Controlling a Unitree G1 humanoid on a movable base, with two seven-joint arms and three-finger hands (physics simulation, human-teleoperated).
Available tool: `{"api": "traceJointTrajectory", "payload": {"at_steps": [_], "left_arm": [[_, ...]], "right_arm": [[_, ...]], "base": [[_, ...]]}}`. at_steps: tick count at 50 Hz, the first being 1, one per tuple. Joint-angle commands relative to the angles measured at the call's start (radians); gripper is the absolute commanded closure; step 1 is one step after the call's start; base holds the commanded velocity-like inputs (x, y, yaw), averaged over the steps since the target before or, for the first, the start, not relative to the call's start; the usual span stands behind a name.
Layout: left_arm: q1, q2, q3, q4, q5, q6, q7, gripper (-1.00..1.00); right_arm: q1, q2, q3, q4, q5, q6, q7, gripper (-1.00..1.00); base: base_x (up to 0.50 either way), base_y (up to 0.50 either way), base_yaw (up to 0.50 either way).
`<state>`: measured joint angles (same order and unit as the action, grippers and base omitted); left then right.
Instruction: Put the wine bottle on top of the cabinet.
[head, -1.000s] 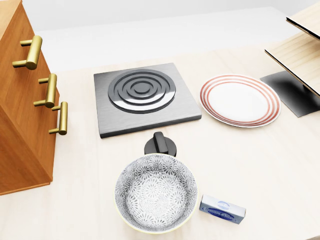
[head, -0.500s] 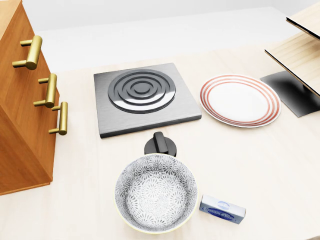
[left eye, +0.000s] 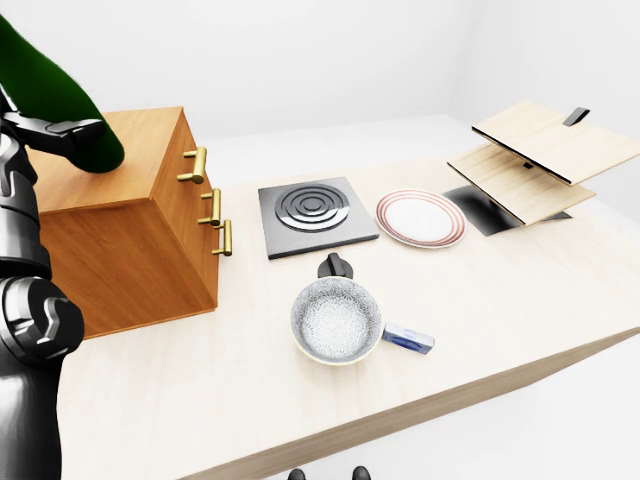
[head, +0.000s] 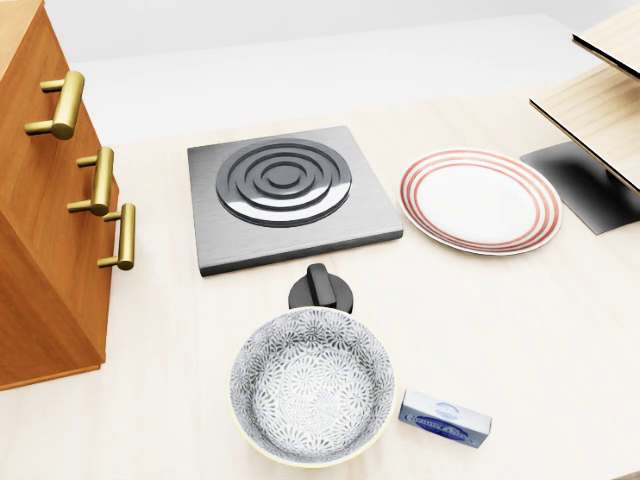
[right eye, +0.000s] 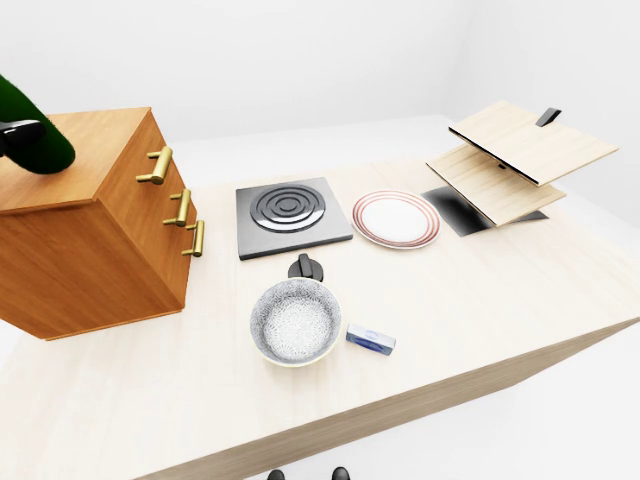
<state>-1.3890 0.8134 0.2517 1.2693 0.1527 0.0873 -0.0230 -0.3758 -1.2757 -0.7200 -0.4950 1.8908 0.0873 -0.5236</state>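
Left-eye view | left hand (left eye: 55, 132) grasps wine bottle (left eye: 50, 100) above cabinet (left eye: 130, 215) | pale wooden counter (left eye: 500, 290) | white walls

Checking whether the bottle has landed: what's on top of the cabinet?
Nothing visibly rests on the cabinet. The left hand holds the green wine bottle over it; the bottle's base hides any contact.

- You have one green wine bottle (left eye: 55, 100), only partly in view.
- One wooden cabinet (left eye: 130, 220) with three brass handles (head: 100, 180).
- One hotplate (head: 285, 195), one knob (head: 320, 288).
- One striped plate (head: 480, 200).
- One patterned bowl (head: 312, 385).
- One small blue box (head: 445, 418).
- One tiered wooden rack (left eye: 530, 160), seemingly two shelves.
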Motion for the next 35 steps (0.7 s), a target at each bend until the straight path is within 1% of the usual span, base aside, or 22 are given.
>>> {"api": "traceJointTrajectory", "payload": {"at_steps": [1, 2, 4, 8, 9, 13, 18, 19, 20, 21, 23, 24, 25, 26, 27, 28, 29, 30, 33, 34, 35], "left_arm": [[0.009, -0.006, 0.004, 0.013, -0.026, 0.000, 0.027, 1.00], [0.032, -0.015, 0.012, 0.018, -0.033, 0.000, 0.036, 1.00], [0.036, -0.024, 0.014, 0.023, -0.037, 0.000, 0.044, 1.00], [0.031, -0.029, 0.012, 0.027, -0.034, 0.000, 0.058, 1.00], [0.015, -0.027, 0.010, 0.028, -0.032, 0.000, 0.059, 1.00], [0.026, -0.039, 0.017, 0.034, -0.034, 0.000, 0.078, 1.00], [0.013, -0.042, 0.021, 0.037, -0.035, 0.000, 0.094, 1.00], [0.001, -0.040, 0.017, 0.036, -0.031, 0.000, 0.096, 0.87], [0.006, -0.040, 0.018, 0.036, -0.031, 0.000, 0.096, -0.14], [0.010, -0.041, 0.021, 0.036, -0.033, 0.000, 0.095, -0.08], [0.002, -0.038, 0.018, 0.035, -0.030, 0.000, 0.097, -0.10], [-0.015, -0.034, 0.016, 0.036, -0.027, 0.000, 0.097, -0.18], [0.007, -0.037, 0.022, 0.036, -0.032, 0.000, 0.099, -0.24], [-0.012, -0.033, 0.015, 0.035, -0.026, 0.000, 0.092, -0.27], [0.004, -0.036, 0.020, 0.035, -0.030, 0.000, 0.094, -0.20], [0.012, -0.036, 0.022, 0.035, -0.032, 0.000, 0.096, -0.24], [0.014, -0.036, 0.023, 0.035, -0.033, 0.000, 0.095, -0.20], [-0.006, -0.032, 0.017, 0.034, -0.028, 0.000, 0.092, -0.20], [0.011, -0.035, 0.021, 0.034, -0.032, 0.000, 0.094, -0.18], [0.015, -0.034, 0.023, 0.034, -0.034, 0.000, 0.093, 0.06], [-0.010, -0.028, 0.017, 0.034, -0.028, 0.000, 0.089, 0.07]], "right_arm": [[0.001, 0.015, 0.002, -0.005, -0.012, 0.000, 0.000, -1.00], [0.001, 0.014, -0.001, -0.005, -0.012, 0.000, 0.000, -1.00], [0.003, 0.014, -0.005, -0.004, -0.009, 0.000, 0.000, -1.00], [0.008, 0.011, -0.015, -0.003, -0.003, 0.000, 0.000, -1.00], [0.008, 0.010, -0.016, -0.003, 0.000, 0.000, 0.000, -1.00], [0.011, 0.011, -0.018, -0.006, 0.000, 0.000, 0.000, -1.00], [0.012, 0.017, -0.016, -0.010, -0.009, 0.000, 0.000, -1.00], [0.013, 0.018, -0.018, -0.009, -0.008, 0.000, 0.000, -1.00], [0.017, 0.023, -0.020, -0.011, -0.015, 0.000, 0.000, -1.00], [0.017, 0.024, -0.022, -0.010, -0.012, 0.000, 0.000, -1.00], [0.017, 0.024, -0.023, -0.012, -0.012, 0.000, 0.000, -1.00], [0.017, 0.024, -0.022, -0.014, -0.011, 0.000, 0.000, -1.00], [0.018, 0.027, -0.023, -0.015, -0.012, 0.000, 0.000, -1.00], [0.018, 0.027, -0.021, -0.015, -0.013, 0.000, 0.000, -1.00], [0.018, 0.029, -0.021, -0.016, -0.015, 0.000, 0.000, -1.00], [0.018, 0.029, -0.021, -0.018, -0.014, 0.000, 0.000, -1.00], [0.018, 0.028, -0.021, -0.017, -0.014, 0.000, 0.000, -1.00], [0.017, 0.028, -0.021, -0.016, -0.013, 0.000, 0.000, -1.00], [0.015, 0.024, -0.019, -0.015, -0.011, 0.000, 0.000, -1.00], [0.014, 0.020, -0.019, -0.014, -0.010, 0.000, 0.000, -1.00], [0.014, 0.020, -0.019, -0.013, -0.008, 0.000, 0.000, -1.00]], "base": [[0.00, 0.00, 0.00], [0.00, 0.00, 0.00], [0.00, 0.00, 0.00], [0.00, 0.00, 0.00], [0.00, 0.00, 0.00], [0.00, 0.00, 0.00], [0.00, 0.00, 0.00], [0.00, 0.00, 0.00], [0.00, 0.00, 0.00], [0.00, 0.00, 0.00], [0.00, 0.00, 0.00], [0.00, 0.00, 0.00], [0.00, 0.00, 0.00], [0.00, 0.00, 0.00], [0.00, 0.00, 0.00], [0.00, 0.00, 0.00], [0.00, 0.00, 0.00], [0.00, 0.00, 0.00], [0.00, 0.00, 0.00], [0.00, 0.00, 0.00], [0.00, 0.00, 0.00]]}}
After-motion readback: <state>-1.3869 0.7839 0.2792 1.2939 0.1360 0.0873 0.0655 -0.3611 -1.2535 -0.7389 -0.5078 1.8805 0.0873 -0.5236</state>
